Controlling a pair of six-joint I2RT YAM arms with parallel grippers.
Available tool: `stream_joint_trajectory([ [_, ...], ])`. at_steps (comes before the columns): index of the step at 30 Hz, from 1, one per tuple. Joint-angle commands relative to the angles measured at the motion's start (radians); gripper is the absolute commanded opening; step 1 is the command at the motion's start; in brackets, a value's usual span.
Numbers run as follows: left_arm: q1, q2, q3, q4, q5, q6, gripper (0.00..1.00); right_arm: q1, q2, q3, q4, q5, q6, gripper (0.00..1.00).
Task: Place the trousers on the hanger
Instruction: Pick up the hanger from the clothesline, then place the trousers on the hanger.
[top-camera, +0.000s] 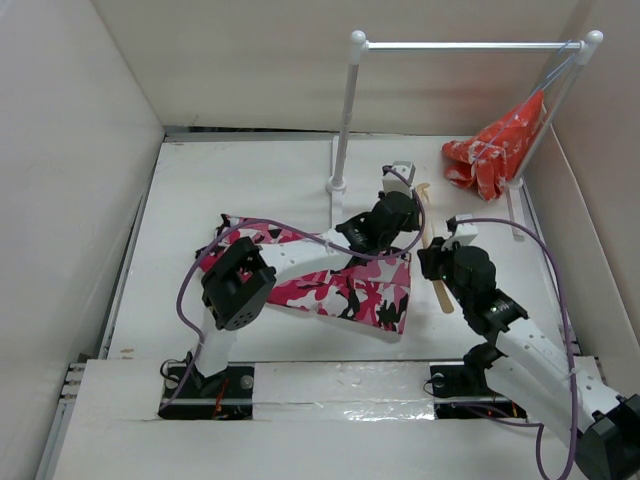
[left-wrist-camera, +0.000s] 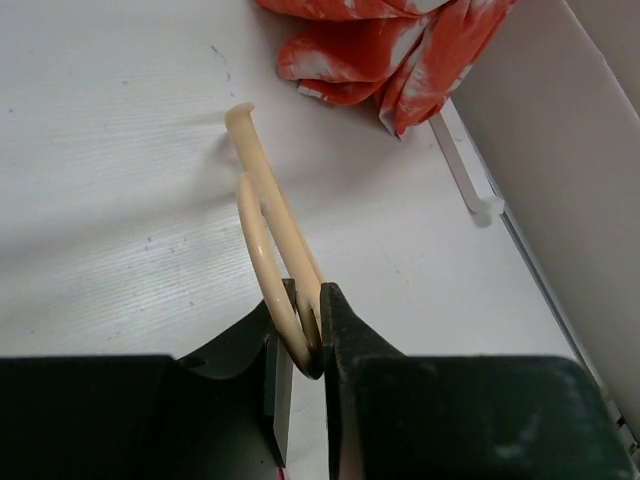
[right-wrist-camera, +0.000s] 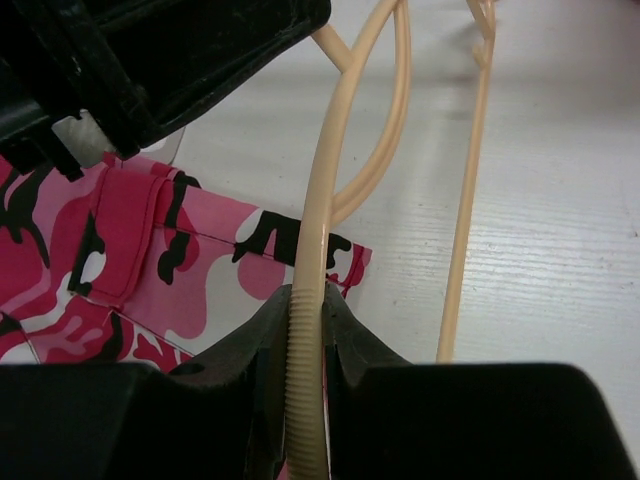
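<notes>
The camouflage trousers lie flat on the table under the left arm. The beige hanger is held just right of them, between both grippers. My left gripper is shut on the hanger's curved upper part; in the left wrist view the gripper pinches two beige strands and the hanger curves away above the table. My right gripper is shut on the hanger's ribbed bar; in the right wrist view the gripper clamps the hanger next to the trousers' corner.
A white rail on ball-topped posts stands at the back. A red-orange cloth hangs from its right end down to the table, also in the left wrist view. White walls enclose the table on three sides.
</notes>
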Motion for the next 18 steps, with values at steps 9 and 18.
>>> stream_joint_trajectory([
  [9, -0.018, -0.141, -0.178, 0.143, -0.020, -0.033, 0.00, 0.007, -0.122, 0.036, -0.153, -0.055, -0.002, 0.68],
  [18, -0.084, -0.297, -0.488, 0.333, -0.012, -0.223, 0.00, 0.007, -0.264, 0.067, -0.279, -0.135, -0.005, 0.65],
])
